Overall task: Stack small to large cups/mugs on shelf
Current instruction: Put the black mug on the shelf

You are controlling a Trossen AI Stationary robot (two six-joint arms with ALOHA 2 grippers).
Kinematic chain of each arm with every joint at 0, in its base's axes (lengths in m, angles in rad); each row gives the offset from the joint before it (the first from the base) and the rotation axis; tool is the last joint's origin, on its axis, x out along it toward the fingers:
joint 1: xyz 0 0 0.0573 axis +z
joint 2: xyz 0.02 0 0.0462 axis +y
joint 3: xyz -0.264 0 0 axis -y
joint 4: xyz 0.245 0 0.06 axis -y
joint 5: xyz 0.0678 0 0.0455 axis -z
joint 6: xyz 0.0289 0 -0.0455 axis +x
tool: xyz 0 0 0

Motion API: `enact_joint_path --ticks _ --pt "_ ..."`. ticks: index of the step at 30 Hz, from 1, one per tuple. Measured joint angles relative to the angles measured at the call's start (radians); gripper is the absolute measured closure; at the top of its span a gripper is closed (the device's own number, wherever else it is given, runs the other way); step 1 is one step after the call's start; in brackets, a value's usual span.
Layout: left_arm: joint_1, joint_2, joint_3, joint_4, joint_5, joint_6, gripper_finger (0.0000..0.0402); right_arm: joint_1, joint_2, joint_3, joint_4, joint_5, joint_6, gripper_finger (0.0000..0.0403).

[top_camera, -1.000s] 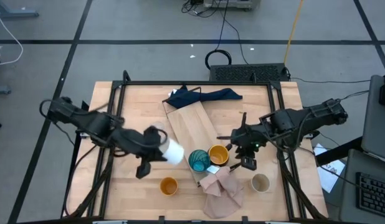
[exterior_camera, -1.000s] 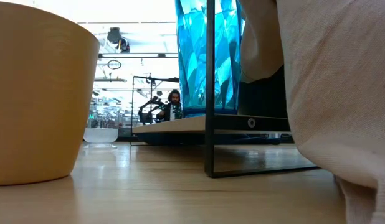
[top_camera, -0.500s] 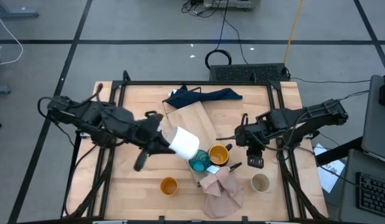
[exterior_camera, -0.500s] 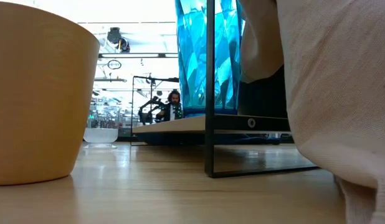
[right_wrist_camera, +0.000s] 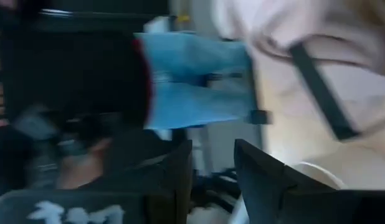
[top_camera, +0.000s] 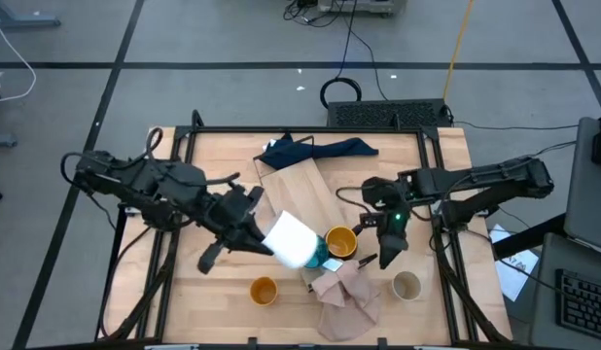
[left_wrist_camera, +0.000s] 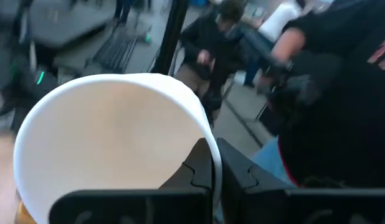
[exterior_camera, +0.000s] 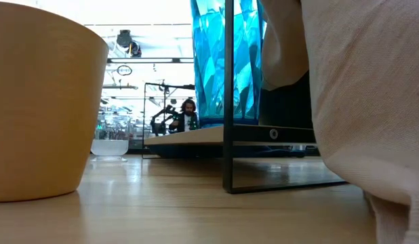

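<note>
My left hand (top_camera: 250, 226) gripped the white mug (top_camera: 292, 239) by its rim, covering most of the teal cup (top_camera: 318, 255). Right hand (top_camera: 389, 238) blurred, slightly parted, empty. Wooden desk (top_camera: 213, 165).

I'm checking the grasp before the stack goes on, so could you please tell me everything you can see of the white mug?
The white mug is plain, smooth and opaque, ceramic by its look, with a round rim and an empty, pale inside. No handle shows. It is off the table, tilted, held by the left gripper, whose fingers pinch its wall at the rim, one inside and one outside. From above it overlaps the teal cup, beside the mustard-yellow mug; whether it touches the teal cup cannot be told.
</note>
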Motion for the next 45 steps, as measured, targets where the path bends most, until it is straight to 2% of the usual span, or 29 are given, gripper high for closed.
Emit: enact_joint_path --ticks 4,8,10,14,19,26,29,35,45 --pt "-0.002 -0.003 0.0 0.105 0.071 0.016 0.0399 -0.024 -0.023 -0.086 0.357 -0.078 0.212 0.0293" --pt "-0.004 -0.002 0.001 0.181 0.115 0.032 0.0397 -0.063 -0.044 -0.142 0.711 -0.088 0.42 0.0293" --pt "-0.004 -0.002 0.0 0.198 0.13 0.034 0.0396 -0.088 -0.051 -0.16 0.815 -0.084 0.489 0.0293" --pt "-0.004 -0.002 0.0 0.21 0.188 0.014 0.0399 -0.126 -0.083 -0.186 0.894 -0.077 0.544 0.0293" --pt "-0.001 0.007 0.0 0.282 0.207 0.039 0.0394 -0.147 -0.096 -0.217 1.064 0.037 0.575 0.0293" --pt "0.024 0.032 -0.001 0.342 0.259 0.071 0.0396 -0.148 -0.045 -0.255 1.539 0.217 0.799 0.0293" --pt "0.042 0.054 0.001 0.353 0.266 0.086 0.0398 -0.127 -0.006 -0.257 1.689 0.257 0.885 0.0293" --pt "0.085 0.116 0.0 0.383 0.322 0.07 0.0396 -0.062 0.07 -0.257 1.88 0.341 0.972 0.0293" --pt "0.136 0.145 0.001 0.495 0.392 0.038 0.0397 0.021 0.129 -0.257 1.868 0.339 0.986 0.0271"
